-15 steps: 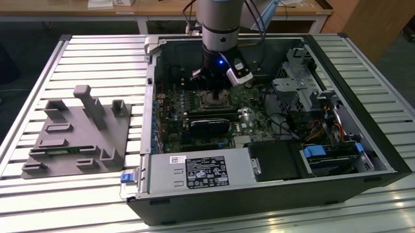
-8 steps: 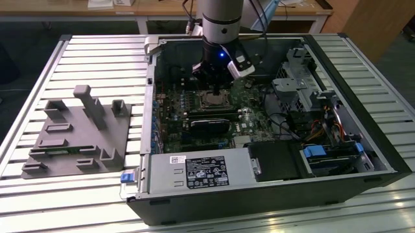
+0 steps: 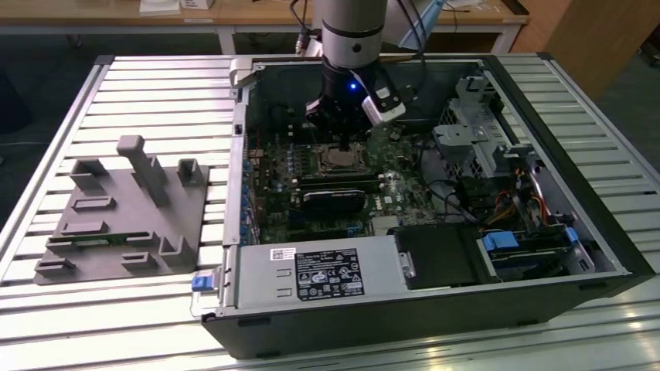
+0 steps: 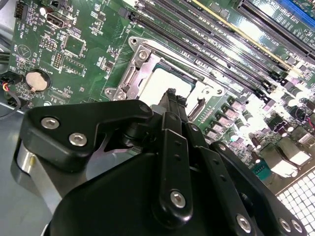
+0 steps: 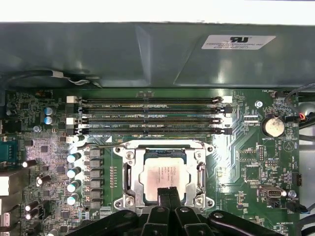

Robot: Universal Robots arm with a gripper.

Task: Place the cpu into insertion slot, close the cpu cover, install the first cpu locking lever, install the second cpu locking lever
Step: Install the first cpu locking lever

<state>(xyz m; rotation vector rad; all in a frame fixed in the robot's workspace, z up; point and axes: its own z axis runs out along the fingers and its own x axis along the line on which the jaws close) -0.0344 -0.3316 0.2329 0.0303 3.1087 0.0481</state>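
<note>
Jaws narrowed together and empty, apparently to form one pressing tip, the black gripper (image 5: 167, 191) hovers over the pale silver square cpu (image 5: 157, 173) seated in the silver-rimmed insertion slot (image 5: 129, 172).

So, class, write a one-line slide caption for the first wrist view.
Gripper, fingertips together, poised at the cpu seated in the insertion slot beneath the closed cpu cover.

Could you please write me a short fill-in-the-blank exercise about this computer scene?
1. The cover over the cpu is ____, not open.
2. The shut end effector hangs over the ____.
3. The grey fixture stands on the exterior view's ____ of the case.
Missing words: closed; cpu; left.
</note>
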